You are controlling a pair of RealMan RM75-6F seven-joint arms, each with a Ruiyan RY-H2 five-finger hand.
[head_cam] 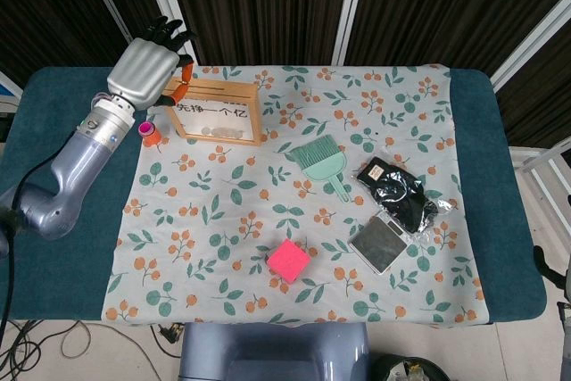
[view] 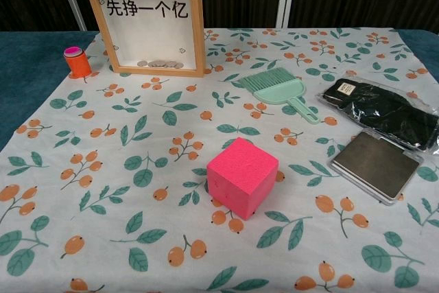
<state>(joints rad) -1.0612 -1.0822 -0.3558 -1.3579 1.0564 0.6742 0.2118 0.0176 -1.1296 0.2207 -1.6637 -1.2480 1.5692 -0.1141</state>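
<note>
My left hand point(head_cam: 143, 69) above wooden frame point(head_cam: 211, 111) at cloth's point(head_cam: 268, 194) far-left corner; can't tell if fingers hold anything.

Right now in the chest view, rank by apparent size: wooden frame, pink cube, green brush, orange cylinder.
1. wooden frame
2. pink cube and green brush: look alike; the cube is nearer the camera, so unsure.
3. orange cylinder

Your left hand point(head_cam: 147, 64) is raised at the far left, fingers curled, forearm sloping down toward the near-left edge.
</note>
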